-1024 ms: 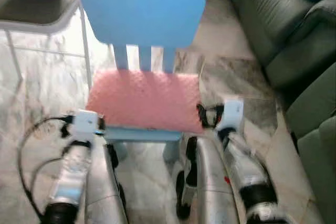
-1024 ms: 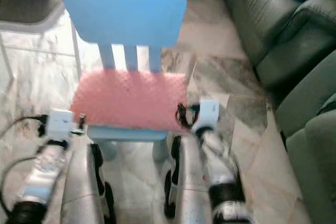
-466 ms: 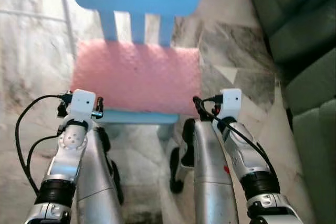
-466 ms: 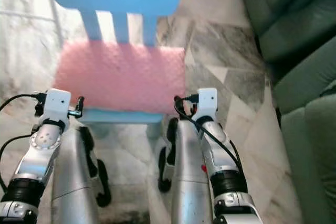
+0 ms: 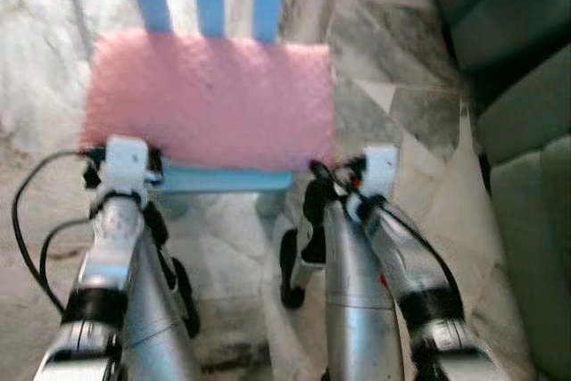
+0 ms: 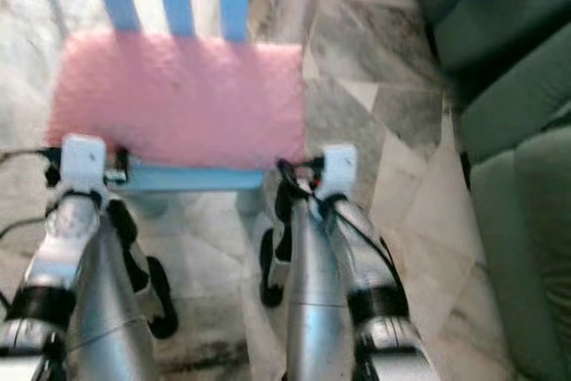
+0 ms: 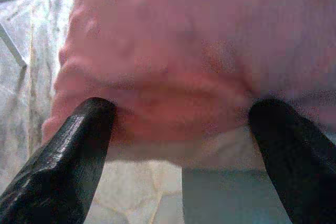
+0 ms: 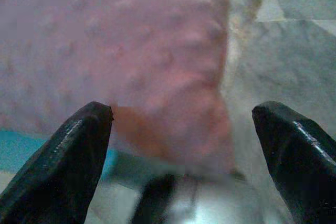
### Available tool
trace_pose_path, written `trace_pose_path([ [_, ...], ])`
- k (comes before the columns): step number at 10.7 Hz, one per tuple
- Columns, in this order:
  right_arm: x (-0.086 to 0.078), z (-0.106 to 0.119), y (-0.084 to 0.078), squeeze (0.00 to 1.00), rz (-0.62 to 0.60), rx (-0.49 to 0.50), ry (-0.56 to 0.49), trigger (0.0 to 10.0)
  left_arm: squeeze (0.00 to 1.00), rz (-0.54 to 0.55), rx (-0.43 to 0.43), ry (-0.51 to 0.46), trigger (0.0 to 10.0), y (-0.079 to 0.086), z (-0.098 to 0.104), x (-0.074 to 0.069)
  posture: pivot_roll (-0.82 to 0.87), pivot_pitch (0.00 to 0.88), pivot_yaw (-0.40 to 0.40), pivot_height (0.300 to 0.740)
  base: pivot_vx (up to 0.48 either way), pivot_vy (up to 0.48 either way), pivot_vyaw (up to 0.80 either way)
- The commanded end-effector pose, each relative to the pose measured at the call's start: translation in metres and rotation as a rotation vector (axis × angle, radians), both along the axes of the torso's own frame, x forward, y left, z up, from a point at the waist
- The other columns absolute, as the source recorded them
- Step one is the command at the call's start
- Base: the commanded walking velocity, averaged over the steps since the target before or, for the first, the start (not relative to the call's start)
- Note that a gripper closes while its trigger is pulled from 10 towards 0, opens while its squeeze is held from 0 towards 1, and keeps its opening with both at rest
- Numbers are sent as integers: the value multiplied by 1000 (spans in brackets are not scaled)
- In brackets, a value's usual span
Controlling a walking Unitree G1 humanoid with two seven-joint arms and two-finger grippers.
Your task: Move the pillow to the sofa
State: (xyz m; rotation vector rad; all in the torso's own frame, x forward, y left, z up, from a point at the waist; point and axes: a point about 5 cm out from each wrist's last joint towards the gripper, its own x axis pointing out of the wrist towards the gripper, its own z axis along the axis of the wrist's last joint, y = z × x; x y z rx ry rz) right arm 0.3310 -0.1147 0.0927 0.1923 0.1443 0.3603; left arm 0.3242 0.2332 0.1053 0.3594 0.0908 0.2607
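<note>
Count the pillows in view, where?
1. The pink pillow lies on the seat of the blue chair, ahead of both open grippers, left gripper and right gripper. The sofa is only partly in view.

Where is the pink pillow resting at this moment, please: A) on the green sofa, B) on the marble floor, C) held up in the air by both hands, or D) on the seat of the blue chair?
D: the pink pillow lies flat on the seat of the blue chair, in front of its slatted back, with the green sofa off to the right.
</note>
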Motion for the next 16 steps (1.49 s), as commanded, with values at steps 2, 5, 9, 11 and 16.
trace_pose_path([
  [2,5,-2,10,0,45,25,14,10000,0,43,-11,-34,10000,5,1,-4,16,490,-145,459,0,0,0],
  [5,19,16,14,0,64,40,-47,10000,0,95,31,-106,10000,10,18,-14,36,483,-133,459,0,0,0],
  [9,20,8,13,0,66,32,-28,10000,0,41,129,-200,10000,-6,33,-10,37,484,-135,459,0,0,0],
  [11,17,0,19,0,87,22,-1,10000,0,6,142,-160,10000,-21,24,4,26,485,-142,459,0,0,0],
  [16,16,-6,24,0,100,12,21,0,0,-4,59,85,0,-19,-22,11,3,480,-157,459,0,0,0],
])
